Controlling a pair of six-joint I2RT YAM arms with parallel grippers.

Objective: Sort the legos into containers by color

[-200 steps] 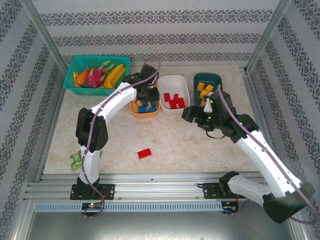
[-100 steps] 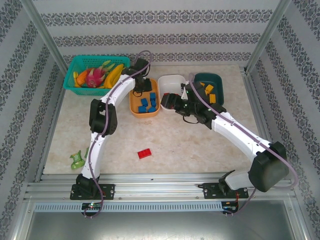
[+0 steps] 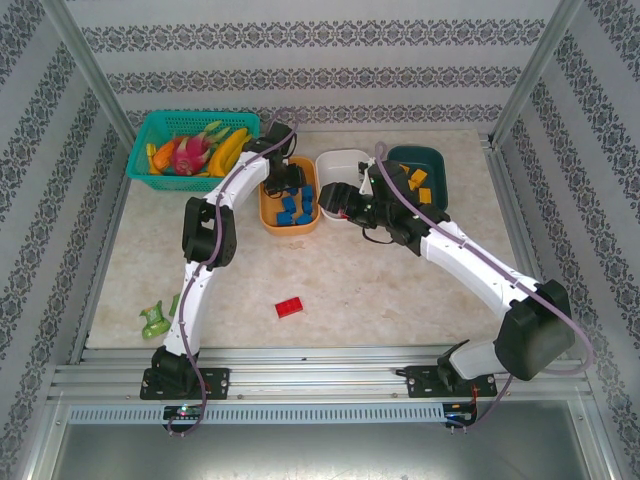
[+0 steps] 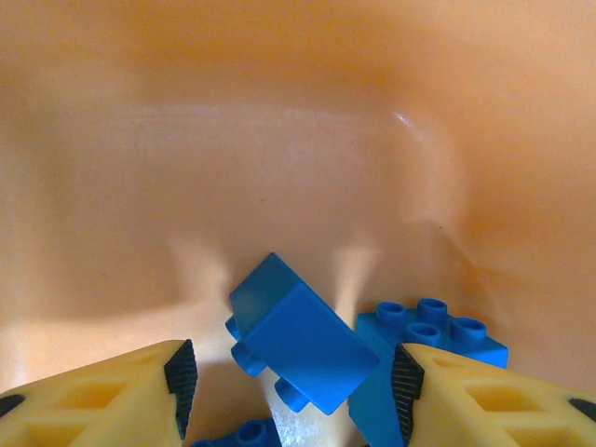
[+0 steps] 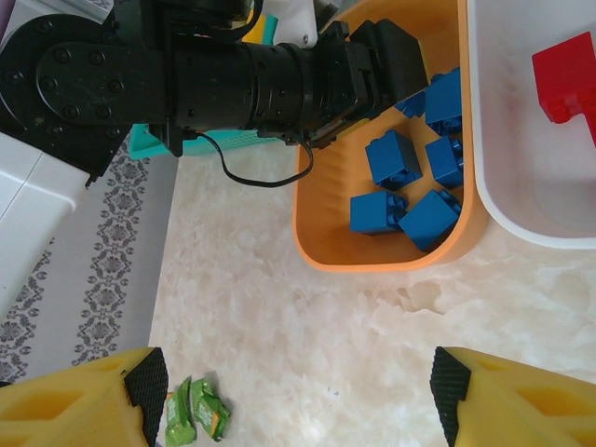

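The orange tub (image 3: 272, 212) holds several blue bricks (image 3: 293, 205). My left gripper (image 3: 289, 178) reaches down into it, open. In the left wrist view its fingertips (image 4: 180, 372) stand wide apart, and a tilted blue brick (image 4: 298, 340) lies loose on the tub floor just beyond them, beside another blue brick (image 4: 433, 333). My right gripper (image 3: 334, 200) hovers open by the white tub (image 3: 345, 160), nothing between its fingers (image 5: 147, 382). Red bricks (image 5: 563, 65) lie in the white tub (image 5: 521, 223). The dark teal tub (image 3: 432, 157) holds yellow bricks (image 3: 419, 180). One red brick (image 3: 289, 307) lies on the table.
A teal mesh basket (image 3: 150, 135) with fruit stands at the back left. A small green toy figure (image 3: 153, 320) lies near the front left, also seen as the green toy (image 5: 194, 410) by my right fingers. Metal frame posts stand at the back corners.
My right arm has swung left from beside the teal tub to over the white tub's near side. My left gripper has shifted back a little within the orange tub.
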